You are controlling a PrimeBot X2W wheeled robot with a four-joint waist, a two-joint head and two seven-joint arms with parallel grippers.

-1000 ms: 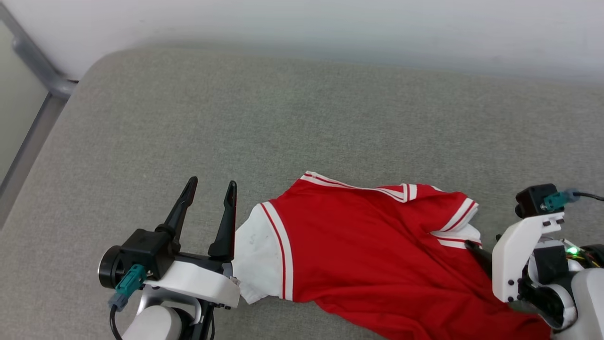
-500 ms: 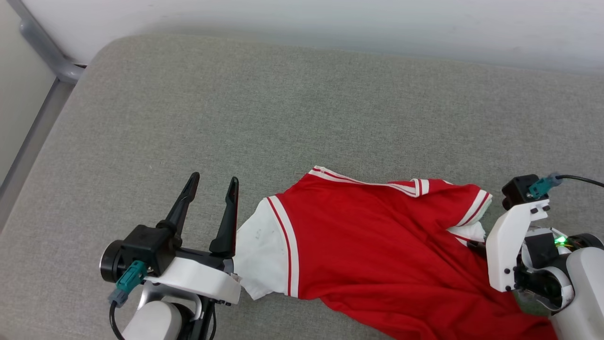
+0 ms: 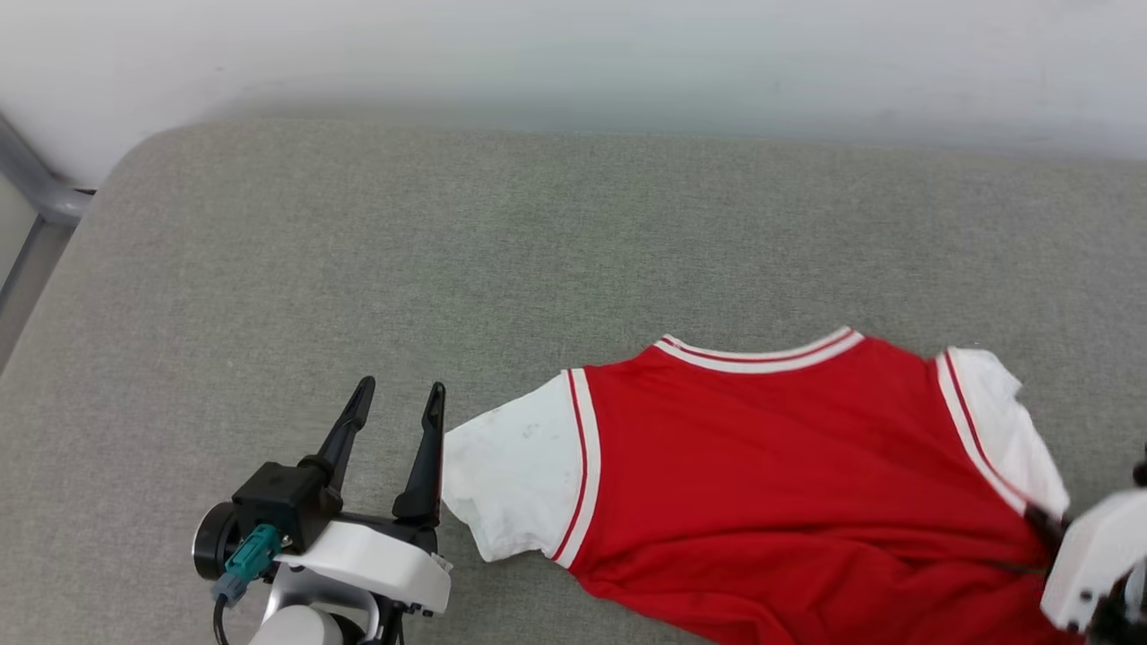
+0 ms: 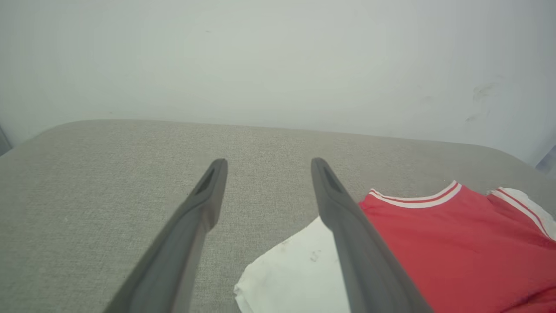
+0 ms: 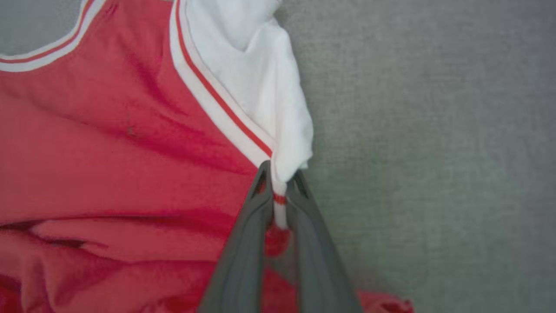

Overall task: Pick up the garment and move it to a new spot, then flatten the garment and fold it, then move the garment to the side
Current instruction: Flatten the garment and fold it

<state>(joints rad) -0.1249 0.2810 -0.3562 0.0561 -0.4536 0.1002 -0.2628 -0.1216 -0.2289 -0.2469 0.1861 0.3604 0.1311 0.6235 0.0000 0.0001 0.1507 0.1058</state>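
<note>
Garment (image 3: pixel 789 466) on grey cushion (image 3: pixel 448 224); right claw (image 5: pixel 280 174) pinching sleeve (image 5: pixel 269 87); left claw (image 3: pixel 401 387) spread alongside.

A grey woven-fabric cushion (image 3: pixel 538 233) with a rounded corner at 10 o'clock carries the garment (image 3: pixel 771 475), spread toward 5 o'clock. Its collar (image 3: pixel 762 356) points to 12 o'clock.

Red, white-sleeved garment (image 3: pixel 789 475) partly spread

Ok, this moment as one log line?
right tool: shut on garment | left tool: open, beside white sleeve | garment: lying on grey cushion
</note>
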